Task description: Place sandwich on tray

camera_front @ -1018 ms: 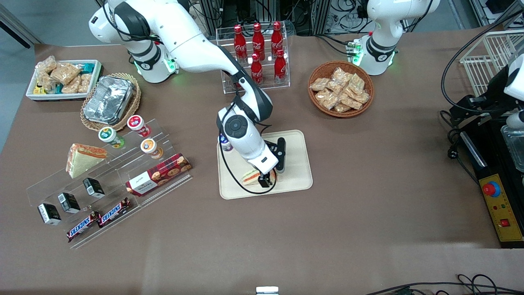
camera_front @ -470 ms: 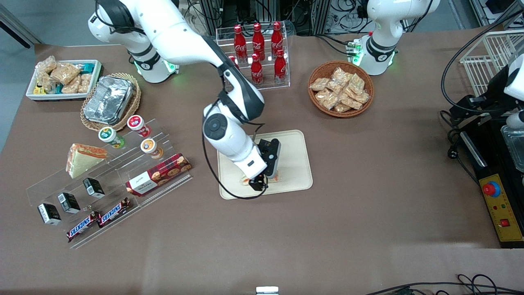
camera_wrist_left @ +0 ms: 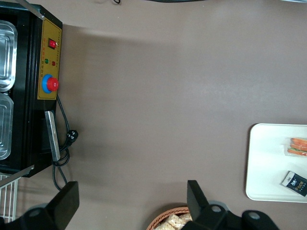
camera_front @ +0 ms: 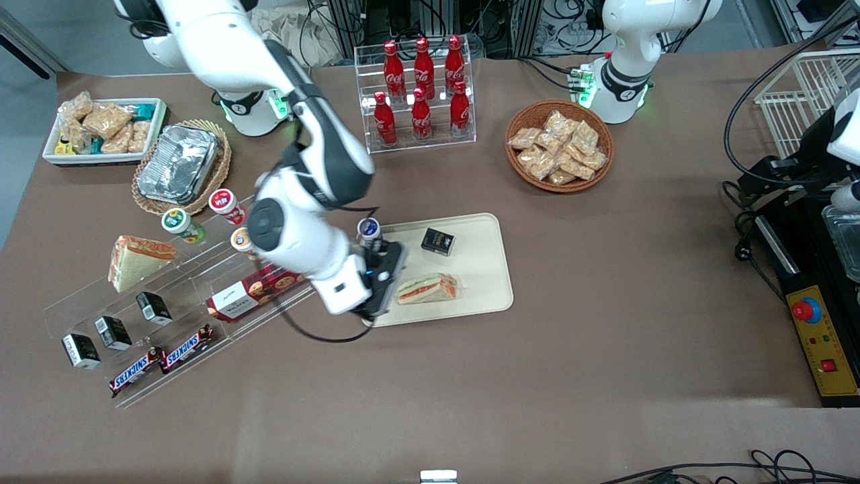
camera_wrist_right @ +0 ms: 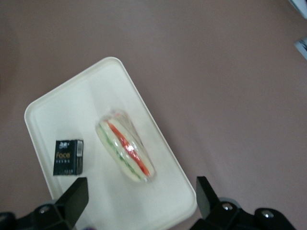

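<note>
The brown surface carries the cream tray. The gripper hangs above the tray's edge toward the working arm's end, jaws apart and empty. The sandwich lies flat on the tray, nearer the front camera than a small black box.

Sandwich on the tray, gripper beside it

The sandwich lies flat on the cream tray, nearer the front camera than a small black box on the same tray, the two apart. The gripper hangs over the tray's edge toward the working arm's end, just beside the sandwich and holding nothing. A small can stands at the tray's corner. Toward the working arm's end, a clear stepped rack carries another wedge, cups and snack bars.
</note>
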`<act>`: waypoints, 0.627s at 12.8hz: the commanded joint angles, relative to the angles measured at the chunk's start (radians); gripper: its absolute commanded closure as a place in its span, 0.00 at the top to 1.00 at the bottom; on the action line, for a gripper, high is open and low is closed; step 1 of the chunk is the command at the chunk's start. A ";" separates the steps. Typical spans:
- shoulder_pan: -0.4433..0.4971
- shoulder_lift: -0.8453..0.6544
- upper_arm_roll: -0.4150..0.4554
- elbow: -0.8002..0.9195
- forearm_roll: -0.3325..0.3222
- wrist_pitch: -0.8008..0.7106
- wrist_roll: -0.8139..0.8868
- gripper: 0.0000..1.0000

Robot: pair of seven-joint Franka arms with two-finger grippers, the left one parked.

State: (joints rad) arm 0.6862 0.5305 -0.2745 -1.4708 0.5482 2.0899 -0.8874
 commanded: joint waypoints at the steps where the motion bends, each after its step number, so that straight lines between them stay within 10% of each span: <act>1: -0.077 -0.065 -0.032 -0.023 0.018 -0.115 0.060 1.00; 8: -0.351 -0.210 -0.025 -0.022 -0.120 -0.416 0.387 1.00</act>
State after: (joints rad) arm 0.3757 0.3801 -0.3152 -1.4705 0.4829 1.7240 -0.5815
